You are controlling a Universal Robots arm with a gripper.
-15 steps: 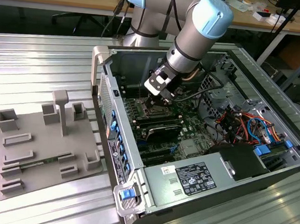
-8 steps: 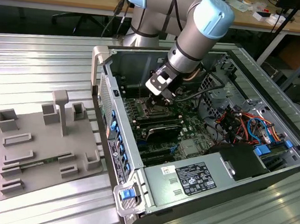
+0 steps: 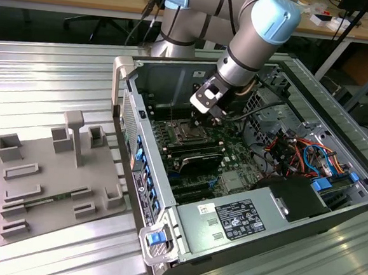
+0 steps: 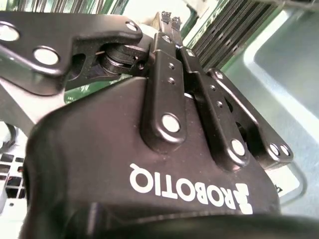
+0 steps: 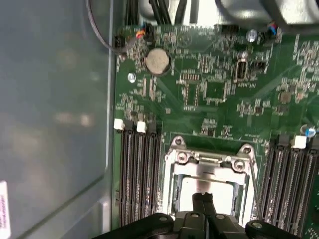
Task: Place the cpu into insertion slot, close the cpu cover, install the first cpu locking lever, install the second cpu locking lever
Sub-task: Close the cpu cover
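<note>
So, the first step was judged done: the cpu (image 5: 185, 189) was seen as a pale silver square lying flat in the socket (image 3: 187, 134), which sat in the upper middle of the exterior frame inside the open computer case (image 3: 170, 76). The cpu cover (image 5: 219, 169) looked folded down around it, its silvery frame flat on the socket edges, so that step was probably ticked off too, though it couldn't be called for sure. A thin wire lever (image 5: 255, 179) was spotted along one side of the socket. Whether it was latched couldn't be told, so both levers were counted as left to do. The gripper (image 5: 203, 199) was poised right over the chip's middle, fingers (image 4: 162, 55) pinched together with nothing seen between them. As for containers, the case was packed with the motherboard (image 5: 214, 89), memory slots (image 5: 137, 184) and bundled cables (image 3: 297, 153). The grey fixture tray (image 3: 54, 165) at the exterior view's left was found with a thin green strip (image 3: 42, 198) lying in one slot.
</note>
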